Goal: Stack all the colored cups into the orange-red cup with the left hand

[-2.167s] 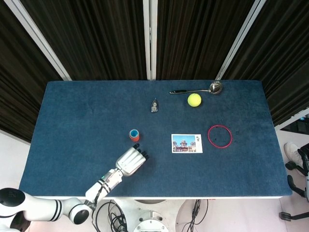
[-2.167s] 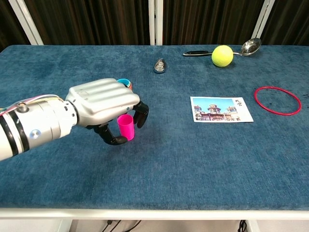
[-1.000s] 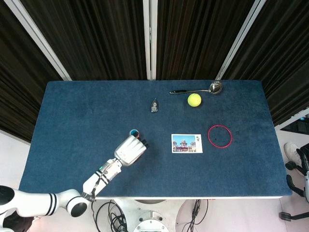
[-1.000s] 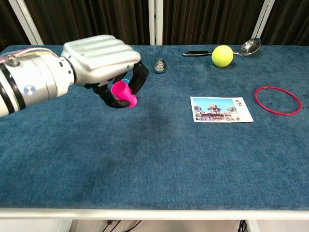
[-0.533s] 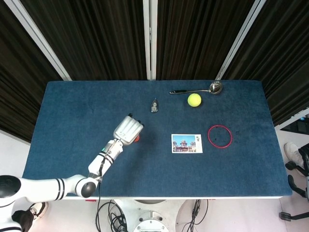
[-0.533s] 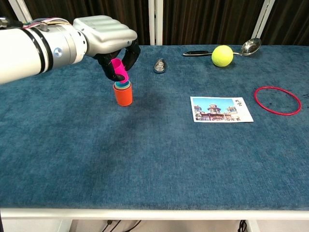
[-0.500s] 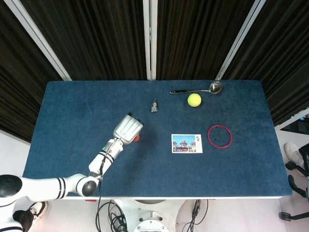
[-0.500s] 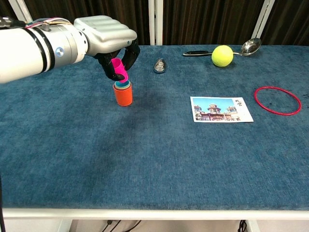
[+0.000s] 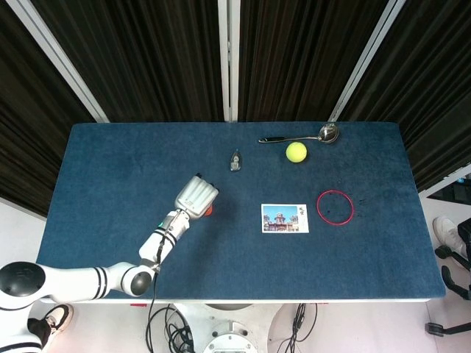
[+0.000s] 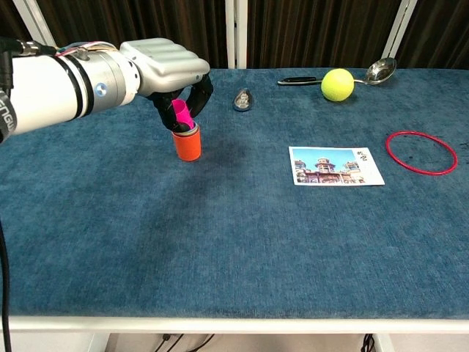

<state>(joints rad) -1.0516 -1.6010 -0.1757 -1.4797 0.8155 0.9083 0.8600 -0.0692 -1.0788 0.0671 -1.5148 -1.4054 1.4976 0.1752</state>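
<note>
In the chest view the pink cup (image 10: 180,114) is seen pinched in the fingers of the left hand (image 10: 170,70), tilted, its lower end at the mouth of the orange cup (image 10: 187,145). From the head view the hand (image 9: 196,196) hides both — only an orange sliver (image 9: 208,210) shows. The stack stands left of centre on the napped blue cloth (image 10: 242,235), with open cloth on every side. The card (image 10: 335,165), ring (image 10: 421,152), ball (image 10: 337,83) and spoon (image 10: 370,72) lie well away from the stack. The right hand is not seen.

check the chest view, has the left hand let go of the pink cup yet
No, the left hand holds the pink cup in its fingers, tilted, its lower end in the mouth of the orange-red cup.
</note>
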